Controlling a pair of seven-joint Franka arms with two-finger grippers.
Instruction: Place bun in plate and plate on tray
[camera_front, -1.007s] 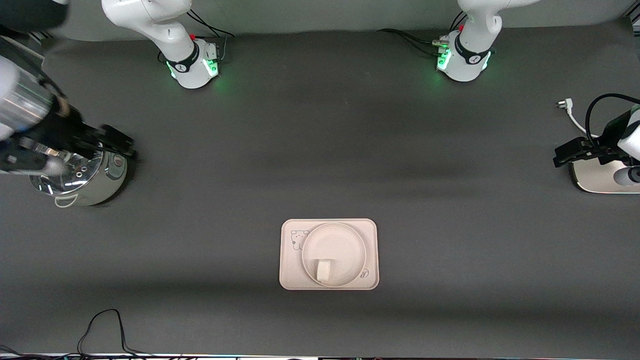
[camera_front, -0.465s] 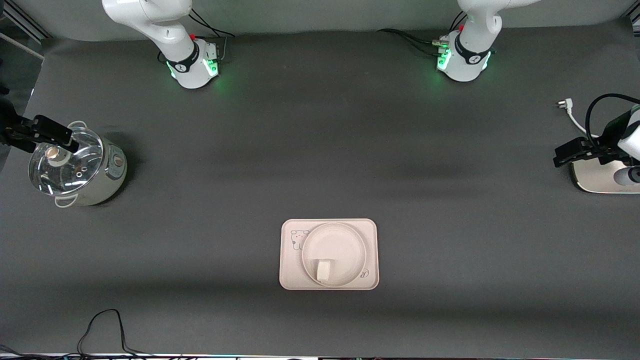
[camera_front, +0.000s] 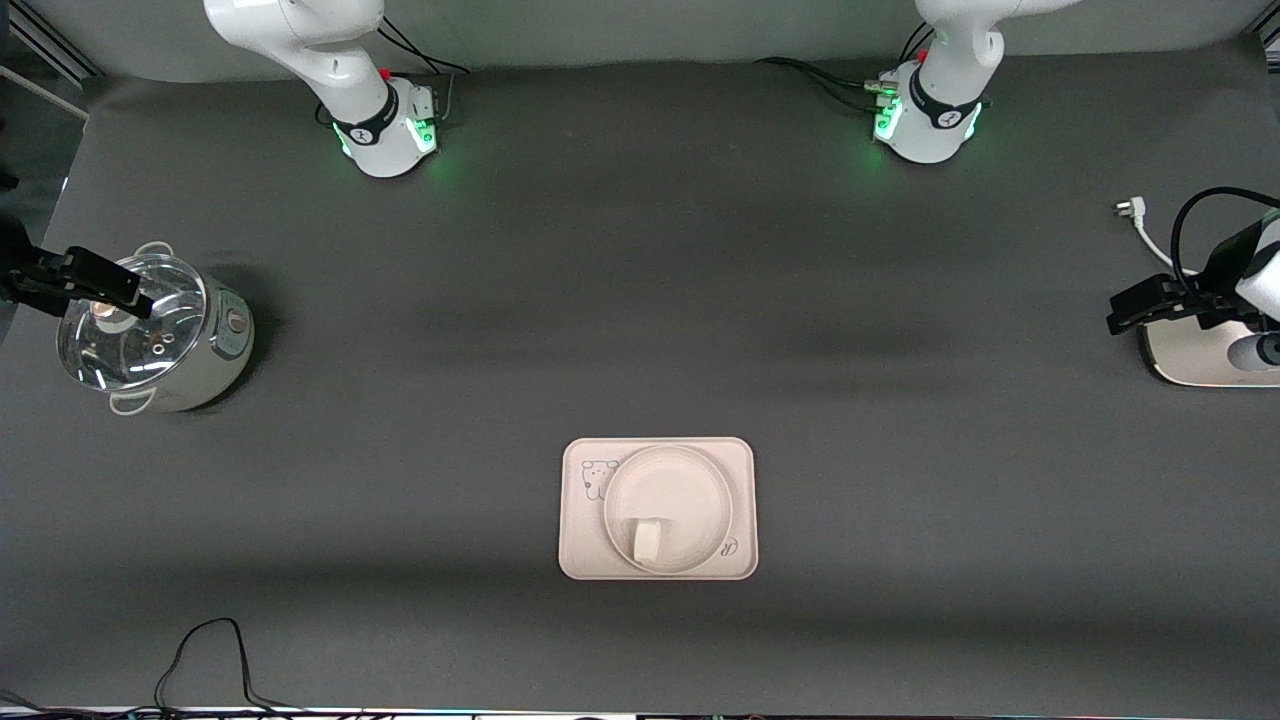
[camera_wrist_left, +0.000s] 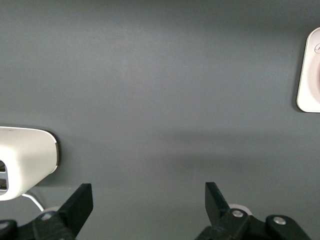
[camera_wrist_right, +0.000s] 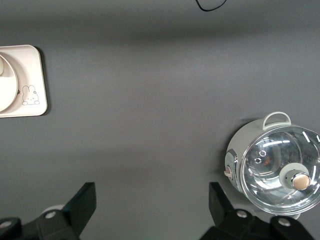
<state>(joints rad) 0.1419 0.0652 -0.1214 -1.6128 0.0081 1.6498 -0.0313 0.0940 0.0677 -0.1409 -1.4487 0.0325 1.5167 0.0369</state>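
The bun (camera_front: 647, 541) sits in the plate (camera_front: 668, 508), toward its front-camera edge, and the plate rests on the tray (camera_front: 581, 540) in the middle of the bench (camera_front: 640, 300). By my reckoning both steps are done and nothing is left. My right gripper (camera_front: 80, 280) hangs over the lidded pot (camera_front: 150, 335) at its end, jaws spread and empty. My left gripper (camera_front: 1140, 305) waits over a white appliance (camera_front: 1190, 360) at the other end, jaws spread too.
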